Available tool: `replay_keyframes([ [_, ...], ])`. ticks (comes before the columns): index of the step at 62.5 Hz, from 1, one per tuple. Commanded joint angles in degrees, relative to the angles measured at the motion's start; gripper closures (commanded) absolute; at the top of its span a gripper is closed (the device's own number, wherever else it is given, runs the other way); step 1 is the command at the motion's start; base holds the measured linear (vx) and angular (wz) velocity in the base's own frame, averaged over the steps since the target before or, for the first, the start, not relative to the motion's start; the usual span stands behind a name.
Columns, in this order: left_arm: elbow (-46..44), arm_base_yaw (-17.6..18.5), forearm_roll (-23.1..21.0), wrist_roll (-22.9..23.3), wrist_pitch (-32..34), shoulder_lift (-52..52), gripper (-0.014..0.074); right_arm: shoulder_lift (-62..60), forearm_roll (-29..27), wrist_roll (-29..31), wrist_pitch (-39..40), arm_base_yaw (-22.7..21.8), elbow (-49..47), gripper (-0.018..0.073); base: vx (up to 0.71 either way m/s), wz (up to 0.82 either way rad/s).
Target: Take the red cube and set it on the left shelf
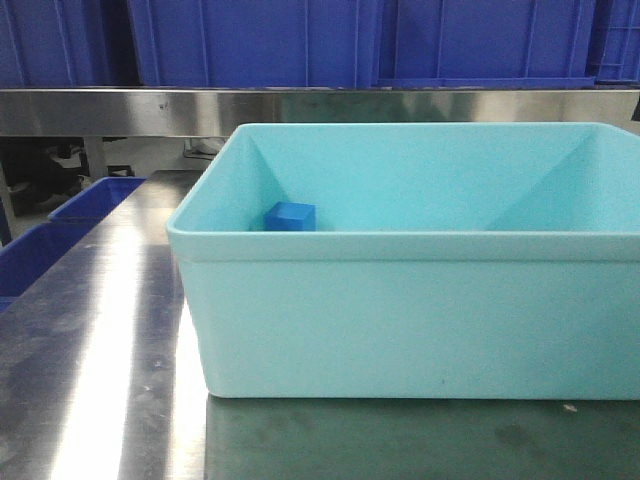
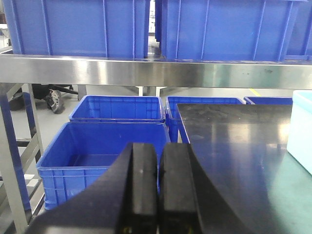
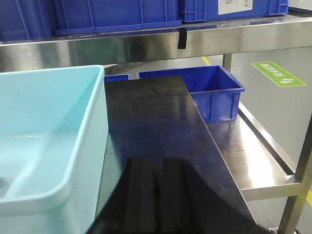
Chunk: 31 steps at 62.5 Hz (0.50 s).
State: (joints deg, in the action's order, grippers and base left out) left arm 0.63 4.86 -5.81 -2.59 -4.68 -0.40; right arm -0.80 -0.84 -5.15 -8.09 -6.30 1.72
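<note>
The red cube shows in none of the views. The left shelf [image 2: 122, 73] is a shiny steel rack carrying deep-blue bins [image 2: 78, 29] on top and more blue bins [image 2: 97, 146] below; its rail [image 1: 120, 110] also crosses the front view. My left gripper [image 2: 158, 152] is shut with nothing between its black fingers, hovering at the table's left edge above a lower bin. Beside the turquoise tub's right wall, my right gripper [image 3: 157, 165] is shut and empty over the dark mat.
A pale turquoise tub [image 1: 400, 245] fills the table's middle, with a small blue cube [image 1: 290, 215] in its back-left corner. The dark mat [image 3: 146, 112] lies under it. A blue bin [image 3: 214, 87] sits on the lower right shelf.
</note>
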Motion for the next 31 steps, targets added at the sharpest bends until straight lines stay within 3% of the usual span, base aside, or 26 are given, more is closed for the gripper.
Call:
replay_keyframes([
  [1, 1.36, 0.31, 0.02, 0.31, 5.04, -0.70, 0.0495, -0.83, 0.33, 0.40, 4.92, -0.33, -1.47, 0.0514, 0.00, 0.00],
  [31, 1.36, 0.31, 0.02, 0.31, 5.04, -0.70, 0.0495, -0.83, 1.36, 0.50, 4.79, -0.33, -1.47, 0.0514, 0.00, 0.00],
])
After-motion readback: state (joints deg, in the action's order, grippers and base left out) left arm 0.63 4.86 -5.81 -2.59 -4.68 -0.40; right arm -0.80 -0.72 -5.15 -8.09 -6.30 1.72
